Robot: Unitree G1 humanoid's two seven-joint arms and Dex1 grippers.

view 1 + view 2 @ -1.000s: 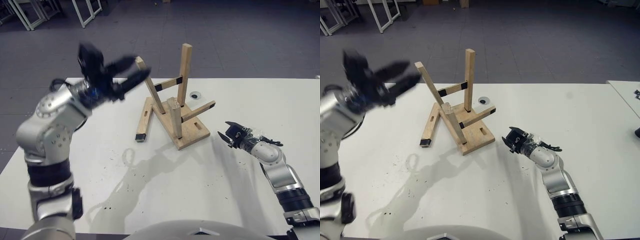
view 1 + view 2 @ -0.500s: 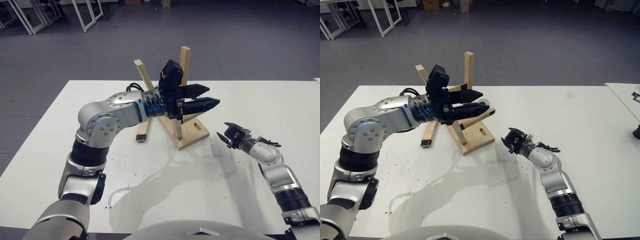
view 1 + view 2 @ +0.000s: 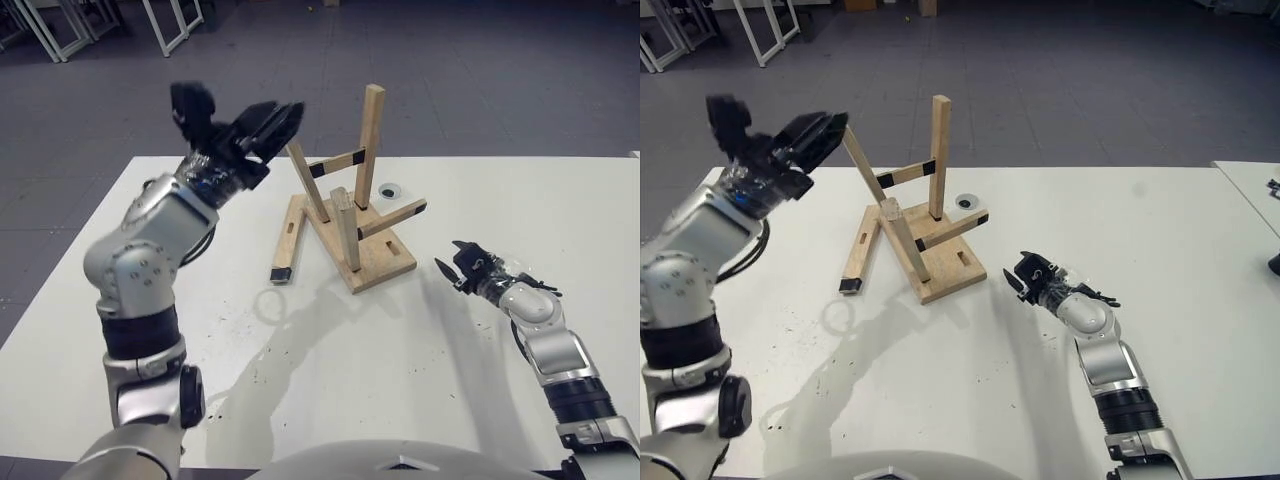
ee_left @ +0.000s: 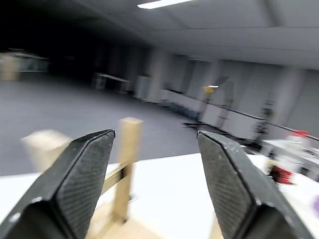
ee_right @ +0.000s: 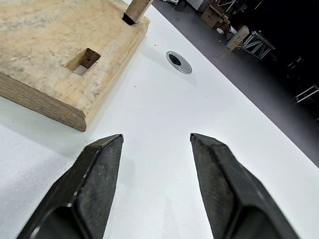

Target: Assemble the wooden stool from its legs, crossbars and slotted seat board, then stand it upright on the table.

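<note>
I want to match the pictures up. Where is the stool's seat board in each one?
Left eye: seat board, centre.
Right eye: seat board, left of centre.
Left wrist: seat board, blurred, past the left fingers.
Right wrist: seat board, slotted, ahead of the right fingers.
Landmark: tall leg standing in it.

Large lab or workshop hall, white worktop (image 3: 1200, 250), dark grey floor (image 3: 500, 70), white metal table frames (image 3: 170, 30) behind, ceiling strip light (image 4: 160, 4)

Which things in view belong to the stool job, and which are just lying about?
Job: seat board, fitted legs, crossbars, loose wooden piece lying beside the board.
Lying about: round table grommet, metal frames on the floor behind.
</note>
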